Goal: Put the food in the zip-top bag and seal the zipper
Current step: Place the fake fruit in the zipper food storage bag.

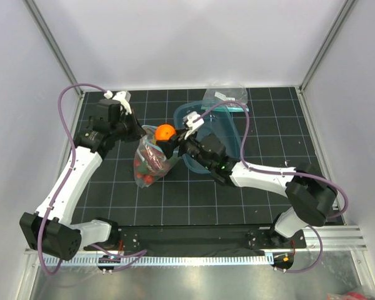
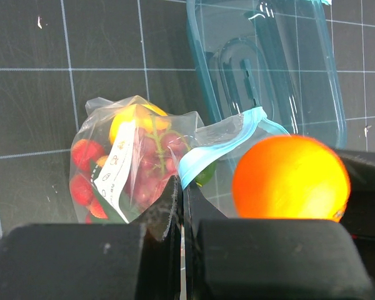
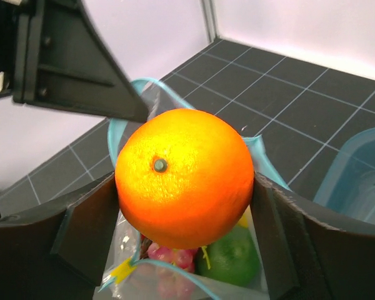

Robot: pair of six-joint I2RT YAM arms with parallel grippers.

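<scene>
R hand (image 3: 184,209) is letting go of the orange (image 3: 175,169), right over the open mouth of the zip-top bag (image 2: 94,156). L hand (image 2: 182,206) pinches the bag rim by the zipper (image 2: 219,149). I see a white label (image 2: 120,165) w/ small icons, text unreadable.

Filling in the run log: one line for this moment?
right hand: letting go of orange over bag mouth | left hand: pinches bag rim | bag: unsealed

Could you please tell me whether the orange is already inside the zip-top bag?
No, the right pincer is only now letting go of the orange between its fingers above the open zip-top bag.
</scene>
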